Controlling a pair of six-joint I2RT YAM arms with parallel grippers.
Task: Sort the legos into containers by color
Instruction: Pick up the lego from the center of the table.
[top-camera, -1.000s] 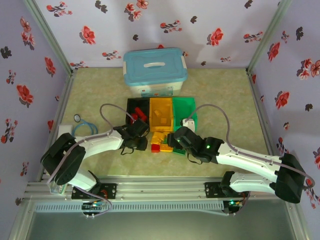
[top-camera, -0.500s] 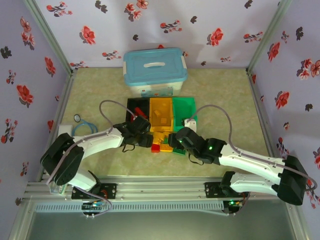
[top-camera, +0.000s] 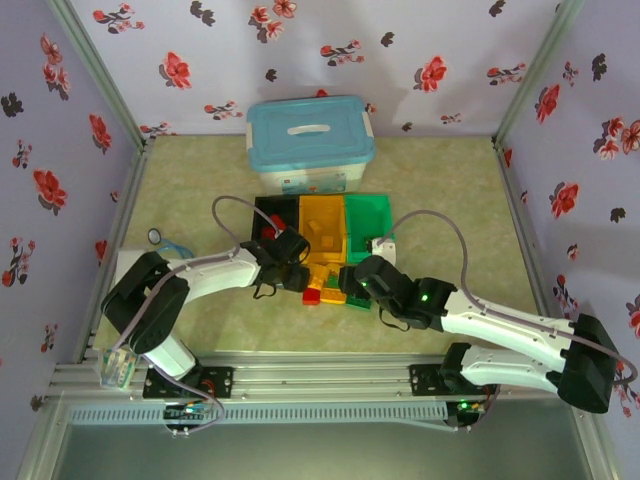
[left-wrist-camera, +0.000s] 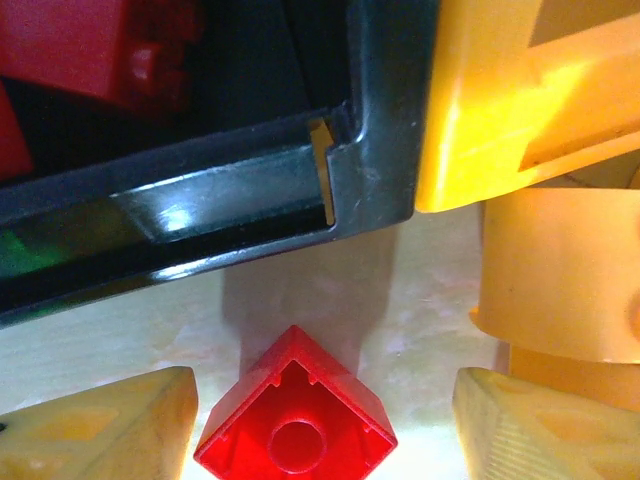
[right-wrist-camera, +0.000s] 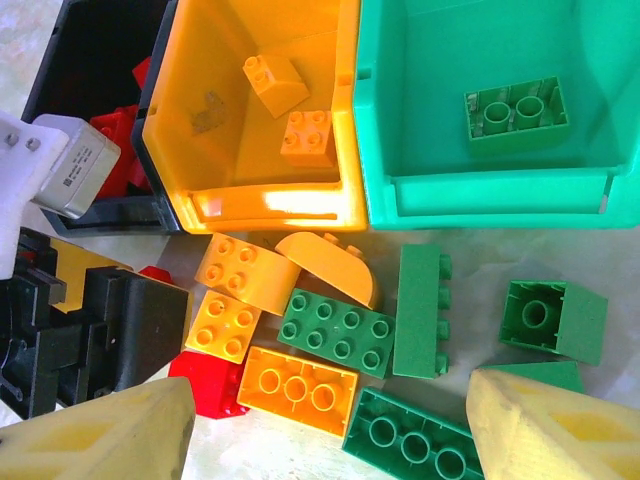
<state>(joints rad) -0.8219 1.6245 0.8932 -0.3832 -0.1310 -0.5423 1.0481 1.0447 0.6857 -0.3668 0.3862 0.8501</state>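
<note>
— Left gripper (left-wrist-camera: 325, 432) closes our jaws now; 1 second ago they were closer together by the black bin (left-wrist-camera: 250, 205).
— So we judge a brick is about to be gripped. Right gripper (right-wrist-camera: 322, 428)?
— Spread, holding nothing, above the loose green legos (right-wrist-camera: 335, 335) before the green bin (right-wrist-camera: 480, 190).
— Next for us: the 1 red brick (left-wrist-camera: 292, 415) lying between the left jaws, just outside the black bin.

Both arms wear white shells with black joints: the left arm (top-camera: 205, 274) at eight o'clock in the overhead view, the right arm (top-camera: 500, 321) at four o'clock. A thin grey cable (top-camera: 222, 205) loops off each. A green light (top-camera: 422, 294) glows on the right arm's black wrist. The fingers (left-wrist-camera: 100, 425) are pale yellow wedges, faintly ribbed.
</note>
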